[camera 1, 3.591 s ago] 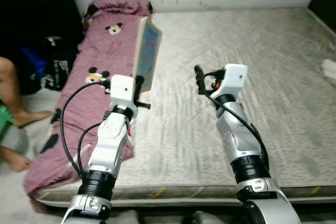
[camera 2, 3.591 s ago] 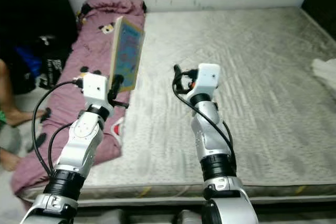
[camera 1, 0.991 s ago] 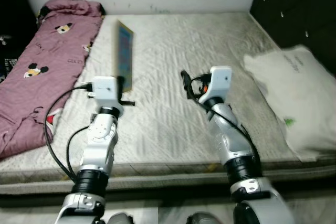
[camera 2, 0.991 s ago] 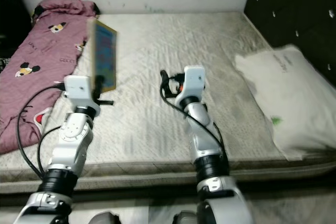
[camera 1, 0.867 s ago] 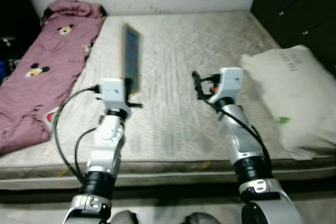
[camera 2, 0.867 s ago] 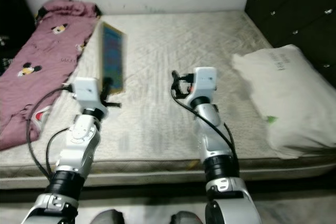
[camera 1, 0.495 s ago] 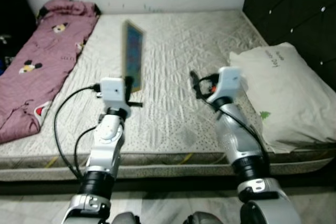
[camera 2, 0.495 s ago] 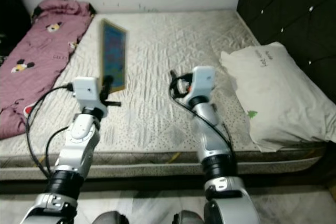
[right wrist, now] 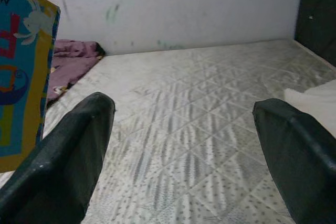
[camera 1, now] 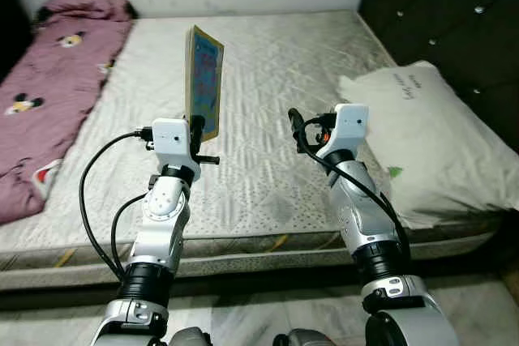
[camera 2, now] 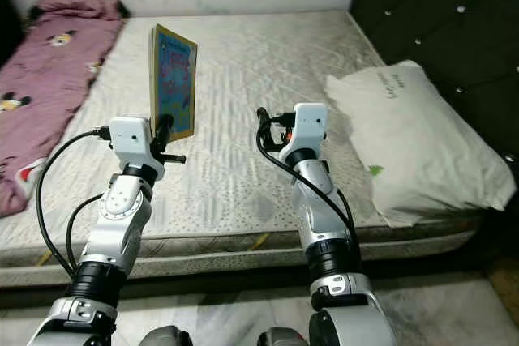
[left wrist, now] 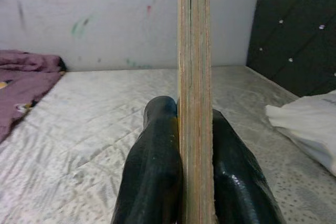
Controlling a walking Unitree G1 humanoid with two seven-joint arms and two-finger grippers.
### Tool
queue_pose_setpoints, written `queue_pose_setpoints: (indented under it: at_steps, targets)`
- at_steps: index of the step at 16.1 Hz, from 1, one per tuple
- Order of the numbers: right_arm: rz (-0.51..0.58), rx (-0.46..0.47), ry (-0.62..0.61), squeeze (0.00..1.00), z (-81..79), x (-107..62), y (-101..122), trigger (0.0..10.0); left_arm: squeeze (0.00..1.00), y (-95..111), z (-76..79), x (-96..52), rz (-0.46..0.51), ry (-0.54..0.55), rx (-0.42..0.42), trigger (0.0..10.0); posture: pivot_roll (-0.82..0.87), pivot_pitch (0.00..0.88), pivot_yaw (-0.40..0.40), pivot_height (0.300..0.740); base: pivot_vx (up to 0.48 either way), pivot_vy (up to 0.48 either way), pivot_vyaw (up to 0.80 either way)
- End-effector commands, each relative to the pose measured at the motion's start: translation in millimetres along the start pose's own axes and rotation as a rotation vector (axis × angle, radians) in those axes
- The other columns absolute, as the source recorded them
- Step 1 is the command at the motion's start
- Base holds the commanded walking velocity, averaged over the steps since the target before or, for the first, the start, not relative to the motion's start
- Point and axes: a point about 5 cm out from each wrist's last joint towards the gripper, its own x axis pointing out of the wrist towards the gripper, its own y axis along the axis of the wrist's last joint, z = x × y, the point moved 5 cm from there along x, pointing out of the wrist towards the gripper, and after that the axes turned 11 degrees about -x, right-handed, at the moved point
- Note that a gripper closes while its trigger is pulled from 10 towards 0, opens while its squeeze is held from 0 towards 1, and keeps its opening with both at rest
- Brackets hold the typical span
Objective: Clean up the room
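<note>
Left fingers (left wrist: 157, 182) pinching book (left wrist: 194, 77) edge-on

On the mattress (camera 1: 276, 79), a blanket (camera 1: 49, 95) lies left, a pillow (camera 1: 422, 135) right, and a book (camera 1: 204, 83) is held upright above it, between them.

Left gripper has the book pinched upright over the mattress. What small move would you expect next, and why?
Probably carry the book off the bed before releasing. The left gripper is shut on its lower edge, holding it upright above the bare mattress; no shelf or table is in view. The right gripper is open and holds nothing, with a white pillow on its side.
</note>
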Motion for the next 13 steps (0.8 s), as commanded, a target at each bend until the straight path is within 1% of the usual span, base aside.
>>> queue_pose_setpoints:
  at_steps: [1,6,10,12,13]
  targets:
    - [0.009,0.002,0.008,0.0,-1.0,2.5,4.6,10.0,0.0,14.1,3.8,3.3,0.054,-0.027,0.002,10.0,-0.14,0.0,0.017,0.74,0.266,0.0,-0.47]
    - [0.008,-0.004,0.006,0.0,0.1,2.7,4.2,10.0,0.0,13.3,4.6,3.0,0.051,-0.033,0.005,10.0,-0.14,0.0,0.018,0.74,0.261,0.0,0.0]
    - [0.005,-0.011,0.0,0.0,1.9,3.0,3.0,10.0,0.0,8.8,4.4,4.8,0.028,-0.002,-0.001,10.0,-0.14,0.0,0.02,0.74,0.0,0.0,0.0]
    - [0.003,-0.014,-0.006,0.0,3.5,2.9,2.3,10.0,0.0,8.3,7.2,4.8,0.024,-0.02,0.002,10.0,-0.14,0.0,0.022,0.74,0.0,0.0,0.0]
    - [-0.008,-0.014,-0.01,0.0,3.9,2.7,0.5,10.0,0.0,8.4,7.3,5.0,0.024,-0.022,0.006,10.0,-0.14,0.0,0.023,0.74,0.0,0.0,-0.8]
